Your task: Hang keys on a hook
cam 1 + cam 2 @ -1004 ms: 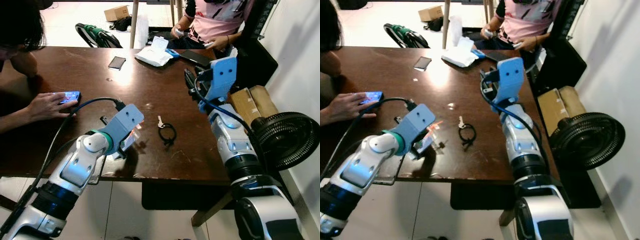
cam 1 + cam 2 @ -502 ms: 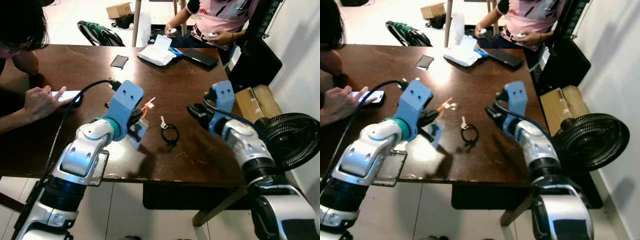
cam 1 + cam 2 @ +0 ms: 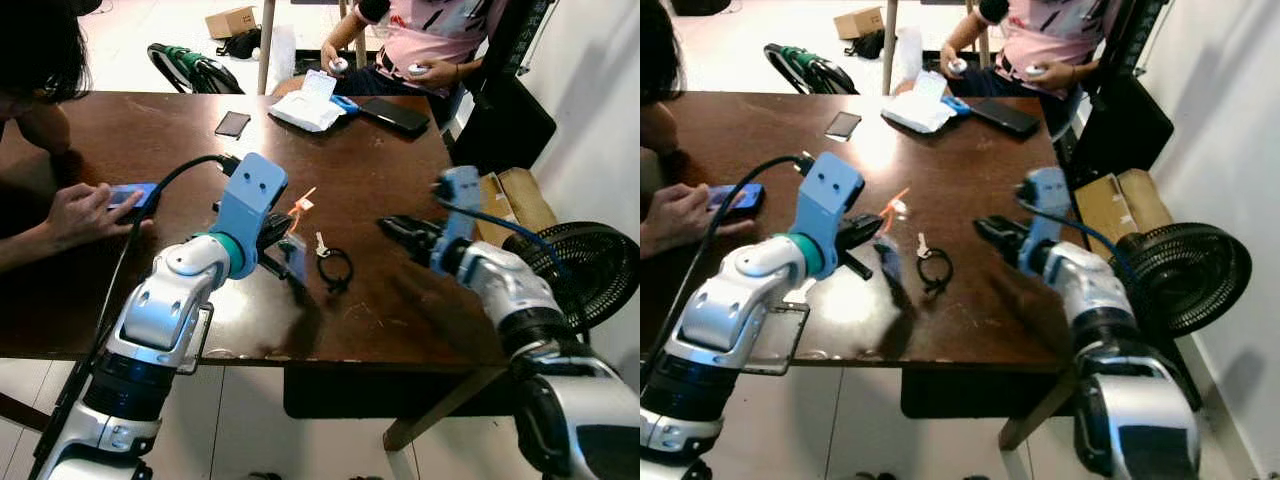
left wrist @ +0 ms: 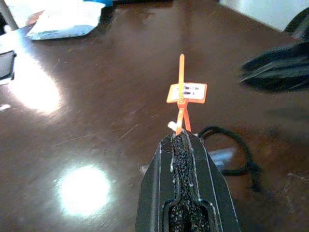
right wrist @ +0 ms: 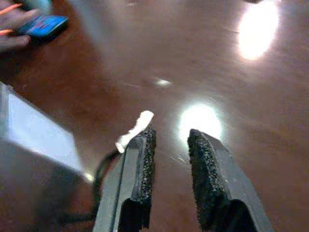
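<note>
The left gripper [image 4: 182, 137] is clenched on the foot of an orange zip tie [image 4: 181, 92] that stands up from its fingertips and carries a small orange tag [image 3: 299, 204]. Just beyond it and toward the right arm, the keys [image 3: 331, 262] lie flat on the brown table [image 3: 180, 140]: a silver key joined to a black loop, touching neither gripper.

The right gripper [image 5: 170, 145] hovers low over the tabletop on the far side of the keys, its fingers [image 5: 205, 159] parted with a narrow gap and nothing between them; the key lies on the table beyond one tip.

Farther out from the left gripper, a person's hand [image 3: 85, 212] holds a phone [image 3: 131, 195]. Across the table lie another phone [image 3: 233, 124] and a white packet [image 3: 308, 106], before a seated person in pink [image 3: 440, 35]. A black fan [image 3: 585, 270] stands beyond the right arm.
</note>
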Controlling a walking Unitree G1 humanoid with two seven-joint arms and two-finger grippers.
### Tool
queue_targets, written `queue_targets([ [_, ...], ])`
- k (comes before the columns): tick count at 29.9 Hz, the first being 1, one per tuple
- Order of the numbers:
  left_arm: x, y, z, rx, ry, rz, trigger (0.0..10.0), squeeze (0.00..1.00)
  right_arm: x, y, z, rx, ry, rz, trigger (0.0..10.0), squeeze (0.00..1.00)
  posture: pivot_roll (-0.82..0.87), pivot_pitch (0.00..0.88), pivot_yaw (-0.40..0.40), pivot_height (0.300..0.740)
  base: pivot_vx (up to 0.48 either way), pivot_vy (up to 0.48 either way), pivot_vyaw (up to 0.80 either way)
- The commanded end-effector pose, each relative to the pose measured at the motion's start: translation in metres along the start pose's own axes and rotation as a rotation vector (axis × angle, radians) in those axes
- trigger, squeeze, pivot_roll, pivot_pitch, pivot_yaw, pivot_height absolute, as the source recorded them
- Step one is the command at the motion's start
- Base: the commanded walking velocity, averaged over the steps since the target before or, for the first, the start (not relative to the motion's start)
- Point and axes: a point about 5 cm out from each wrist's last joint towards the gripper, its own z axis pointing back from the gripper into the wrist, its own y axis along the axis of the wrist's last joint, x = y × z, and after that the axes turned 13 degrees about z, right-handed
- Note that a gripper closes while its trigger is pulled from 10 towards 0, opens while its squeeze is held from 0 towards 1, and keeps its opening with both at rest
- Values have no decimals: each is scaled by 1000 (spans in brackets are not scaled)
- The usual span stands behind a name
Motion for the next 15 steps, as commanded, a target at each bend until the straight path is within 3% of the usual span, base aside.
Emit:
queue_targets([
  [1, 0, -4, 3, -3, 8, 20, 10000, 0, -5, 8, -7, -27, 44, 95, 10000, 0, 86, 0, 66, 740, 0, 0, 0],
  [2, 0, -7, 4, -6, 13, 38, 10000, 0, -8, 15, -12, -44, 62, 145, 10000, 0, 81, 0, 59, 740, 0, 0, 0],
  [8, 7, -8, 5, -4, 3, 50, 10000, 0, -23, 19, -26, -95, 112, 219, 10000, 0, 94, 0, 30, 740, 0, 0, 0],
  [15, 8, 0, 4, 17, 16, 49, 10000, 0, -51, 3, -39, -144, 228, 187, 10000, 0, 128, 0, 22, 740, 0, 0, 0],
])
